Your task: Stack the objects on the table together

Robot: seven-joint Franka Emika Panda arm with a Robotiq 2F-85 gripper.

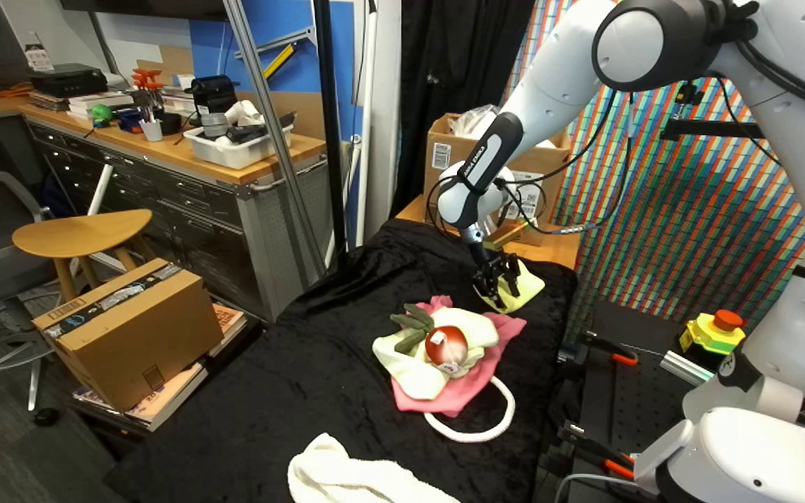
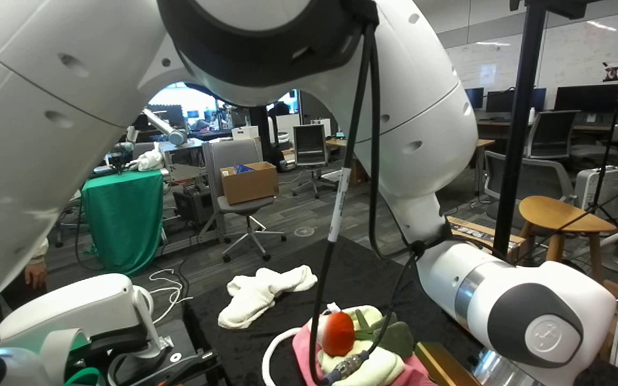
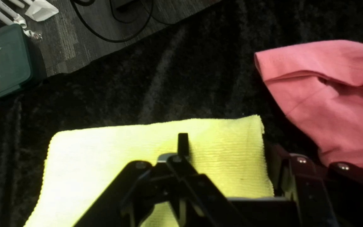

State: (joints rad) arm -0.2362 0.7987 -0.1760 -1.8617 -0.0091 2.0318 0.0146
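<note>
**Claw (image 3: 228,142) astride one edge of the yellow-green cloth (image 3: 121,145), not yet gripping**

Near edge of the table (image 1: 318,377): white cloth (image 1: 367,478), crumpled, well apart from the rest.

Middle, toward the table's right edge as I stand: the pile. Pink cloth (image 1: 490,360) underneath, pale yellow cloth (image 1: 420,377) on it, red-and-white item (image 1: 446,344) and dark green lobed item (image 1: 411,339) on top. White rope loop (image 1: 472,437) curves out from the pink cloth's near side.

Far right corner: yellow-green cloth, lying flat, apart from the pile. Claw over it, fingers spread, nothing held. Wrist view: one finger (image 3: 183,143) stands over the cloth, its partner at or just outside the side edge facing the pile, so that edge looks to lie between the two. Tip contact: cannot tell. Cloth's long axis: cannot tell, part being hidden behind the claw.

Relation that counts (my judgement): edge between the fingers, pink cloth near the outer one. A pinch here, then a lift toward the near edge and left, should bring the cloth to the pile. The white cloth would then remain. Risk: the inner finger may skid over the flat fabric instead of gathering it.

Beyond the far edge: cardboard box (image 1: 460,143) on a wooden surface (image 1: 560,244).
</note>
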